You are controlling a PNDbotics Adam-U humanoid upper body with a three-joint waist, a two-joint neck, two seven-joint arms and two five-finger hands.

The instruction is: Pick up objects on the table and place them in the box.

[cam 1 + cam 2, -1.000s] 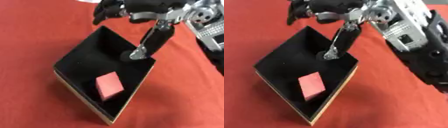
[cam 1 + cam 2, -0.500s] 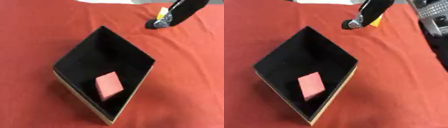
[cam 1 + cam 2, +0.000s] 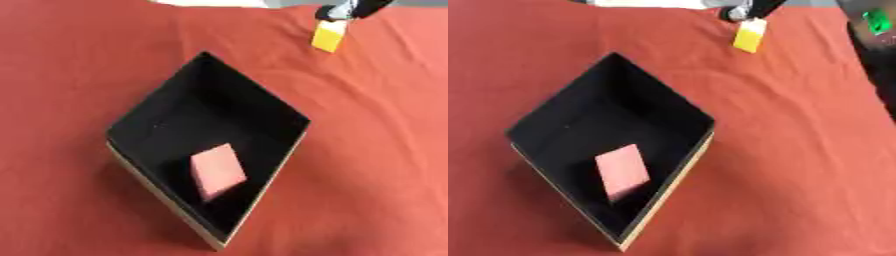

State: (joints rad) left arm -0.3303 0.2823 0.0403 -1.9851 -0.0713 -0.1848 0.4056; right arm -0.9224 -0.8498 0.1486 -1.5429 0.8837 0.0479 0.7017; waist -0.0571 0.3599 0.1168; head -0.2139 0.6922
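A: Left eye view. The right hand [image 3: 354, 7] shows only as a dark tip at the far edge, right of centre, touching or just above the top of the yellow block [image 3: 329, 36]. Too little of it is in frame to tell whether its fingers are spread or pinched.

B: So the step in hand is likely the pick of that block?

A: That is the reading. To do it well, the hand should settle its fingers on two opposite faces of the block, lift straight up off the red cloth [image 3: 376, 150], then carry it near and left over the box's [image 3: 262, 100] far rim before letting go.

B: Risks?

A: A block standing on end may tip if nudged from one side. The carry should clear the rim.

B: Right eye view?

A: Same scene, shifted. The block [image 3: 748, 38] stands far and right of the box [image 3: 677, 102], well apart from it. It is a small yellow oblong, paler at the top, upright on the cloth. The hand's tip [image 3: 741, 10] sits at its top end; contact cannot be confirmed.

B: And the box itself?

A: Black inside, pale edge along its near-right side, turned corner-on. A pink block [image 3: 622, 170] already lies on its floor, near the near corner. The left hand does not show in either view.
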